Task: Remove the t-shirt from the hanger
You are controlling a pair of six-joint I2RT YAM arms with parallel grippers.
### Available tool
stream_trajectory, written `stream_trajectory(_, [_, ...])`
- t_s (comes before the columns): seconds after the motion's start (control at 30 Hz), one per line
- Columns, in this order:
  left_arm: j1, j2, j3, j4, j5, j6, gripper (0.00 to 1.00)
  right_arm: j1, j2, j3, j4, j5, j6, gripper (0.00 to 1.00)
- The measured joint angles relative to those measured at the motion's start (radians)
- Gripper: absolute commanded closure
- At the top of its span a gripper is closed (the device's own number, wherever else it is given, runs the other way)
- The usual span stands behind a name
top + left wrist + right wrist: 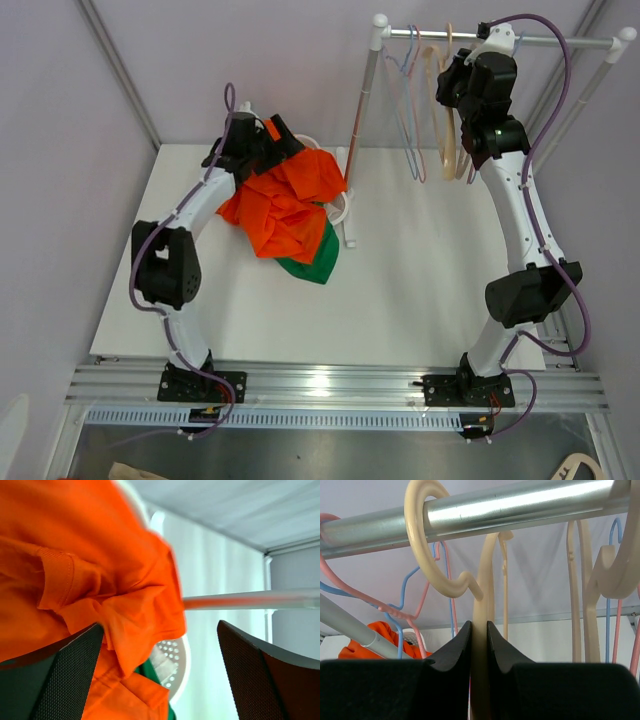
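There are two arms, each with one gripper. One orange t-shirt point(285, 205) lies on the table point(420, 280), and one green cloth point(315, 262) lies under its near edge. One rail point(540, 41) stands at the far right with a row of hangers on it. The right wrist view shows at least two cream hooks over the rail, along with thin pink and blue hangers. They overlap too much for a full count.

The t-shirt is a crumpled heap left of centre on the far side of the table, close beside the rail's left post. It is bright orange, folded over itself in thick creases, with a stitched hem or cuff showing in the left wrist view. The green cloth sticks out toward the near side as a pointed flap. A white perforated thing point(172, 655) sits just beside the heap on its right.

The left gripper point(268, 140) is at the far edge of the heap with its jaws spread wide. In its own camera the two fingers point(60, 680) stand far apart. The orange cloth drapes against the left finger, but nothing is pinched between the two.

The right gripper point(455, 85) is raised to the rail at the far right. Its jaws are nearly together, clamped on the neck of a cream hanger point(412, 535) just under the hook, and the hook is over the rail.
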Motion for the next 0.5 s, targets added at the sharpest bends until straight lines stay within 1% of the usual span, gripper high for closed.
stream_trajectory(0.07, [-0.002,-0.055,0.000,0.016,-0.013,0.026,0.00,0.000,0.000,0.000,0.000,0.000,0.000,0.83])
stream_trajectory(0.1, [-0.003,-0.081,0.000,0.024,-0.019,0.038,0.00,0.000,0.000,0.000,0.000,0.000,0.000,0.74])
stream_trajectory(0.13, [-0.004,-0.107,0.000,0.029,-0.025,0.050,0.00,0.000,0.000,0.000,0.000,0.000,0.000,0.69])
stream_trajectory(0.17, [-0.006,-0.136,0.000,0.031,-0.038,0.065,0.01,0.000,0.000,0.000,-0.001,0.000,0.003,0.66])
stream_trajectory(0.27, [-0.020,-0.208,0.000,0.032,-0.076,0.106,0.01,0.000,0.000,0.002,-0.006,0.000,0.000,0.64])
stream_trajectory(0.3, [-0.027,-0.231,0.000,0.032,-0.094,0.124,0.01,0.000,0.000,0.005,-0.011,0.001,0.000,0.61])
stream_trajectory(0.5, [-0.078,-0.327,0.000,0.023,-0.174,0.203,0.00,0.000,0.000,0.056,-0.043,0.008,-0.012,0.59])
